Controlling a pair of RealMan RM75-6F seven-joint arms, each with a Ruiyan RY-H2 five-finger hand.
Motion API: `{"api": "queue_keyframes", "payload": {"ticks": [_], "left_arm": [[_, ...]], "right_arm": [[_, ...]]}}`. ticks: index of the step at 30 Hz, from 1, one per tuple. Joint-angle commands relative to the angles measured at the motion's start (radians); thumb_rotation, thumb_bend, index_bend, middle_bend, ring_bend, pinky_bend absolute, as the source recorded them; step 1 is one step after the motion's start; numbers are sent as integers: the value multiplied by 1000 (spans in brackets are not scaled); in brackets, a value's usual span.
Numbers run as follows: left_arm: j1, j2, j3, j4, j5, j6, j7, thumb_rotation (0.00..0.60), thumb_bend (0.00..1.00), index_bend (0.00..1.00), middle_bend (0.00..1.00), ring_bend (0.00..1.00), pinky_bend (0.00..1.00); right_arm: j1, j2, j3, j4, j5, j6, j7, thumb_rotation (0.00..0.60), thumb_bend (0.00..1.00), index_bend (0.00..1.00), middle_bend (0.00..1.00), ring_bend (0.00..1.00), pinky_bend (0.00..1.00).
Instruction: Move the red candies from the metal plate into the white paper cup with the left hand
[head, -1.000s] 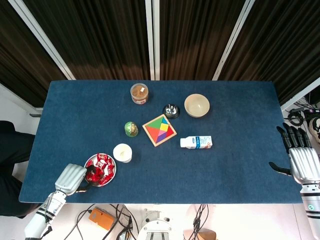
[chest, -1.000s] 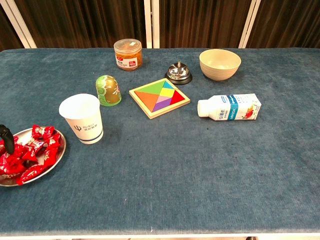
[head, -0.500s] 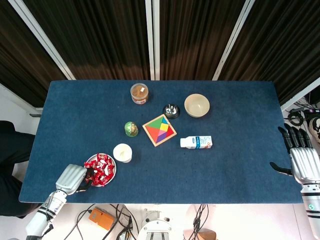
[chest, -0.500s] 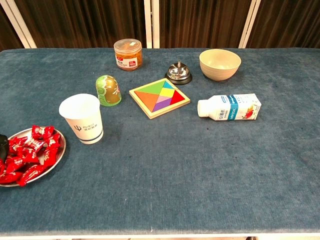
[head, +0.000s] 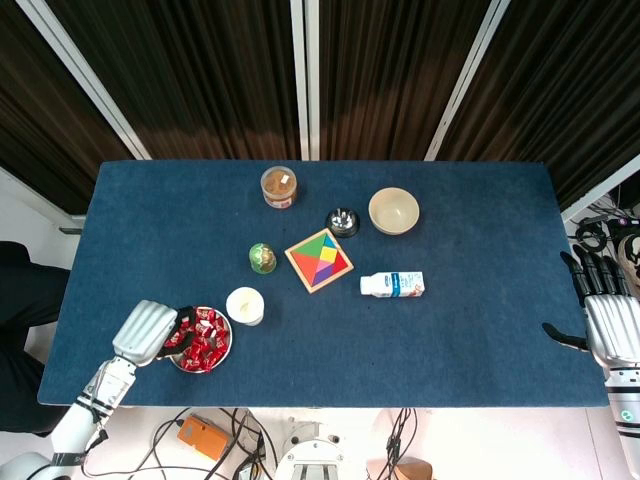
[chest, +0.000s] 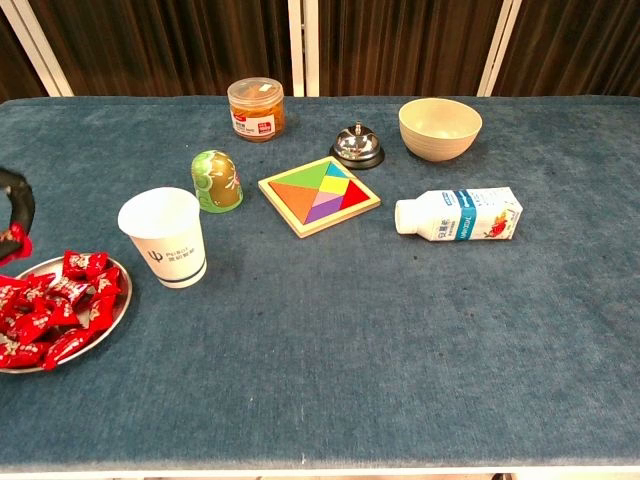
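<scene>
**Left hand lifts a red candy above the plate**

The heap of red wrapped candies (chest: 55, 305) sits in the round metal plate (chest: 112, 318) near the desk's front-left corner, and the left hand (head: 148, 331) is up over the plate's left rim, dark fingers (chest: 18, 202) curled down and pinching one red candy (chest: 12, 242) clear of the pile. Just beside the plate stands the white paper cup (chest: 165, 237), upright, mouth open.

Over at the desk's right edge the right hand (head: 610, 325) hangs with its fingers straight and apart, grasping nothing.

Working out from the cup: a green egg-shaped doll (chest: 216, 181) stands just behind it, then a square wooden tangram puzzle in bright colours (chest: 318, 195) at mid-desk, a small milk carton (chest: 459, 215) lying on its side, a silver call bell (chest: 357, 146), a beige bowl (chest: 439, 128), and a clear lidded jar with a red label (chest: 256, 109) toward the back edge.
</scene>
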Motion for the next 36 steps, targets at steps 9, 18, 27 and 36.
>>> {"api": "queue_keyframes", "payload": {"ticks": [9, 18, 27, 36], "left_arm": [[-203, -58, -162, -29, -112, -153, -50, 582, 382, 607, 945, 964, 946], [-266, -113, -149, 2, -223, -237, 64, 562, 368, 599, 944, 964, 946], [-274, -124, -122, 0, -297, -240, 149, 560, 269, 513, 945, 966, 946], [-228, -94, -106, -38, -267, -131, 143, 564, 146, 334, 944, 965, 946]], "right_arm": [[-17, 2, -6, 19, -2, 17, 33, 600, 236, 0, 23, 0, 50], [-26, -1, -6, 42, 4, 23, 64, 600, 236, 0, 23, 0, 50], [-18, 1, -6, 35, -6, 15, 53, 600, 236, 0, 23, 0, 50], [-8, 21, 10, 1, -29, 34, 29, 600, 236, 0, 23, 0, 50]]}}
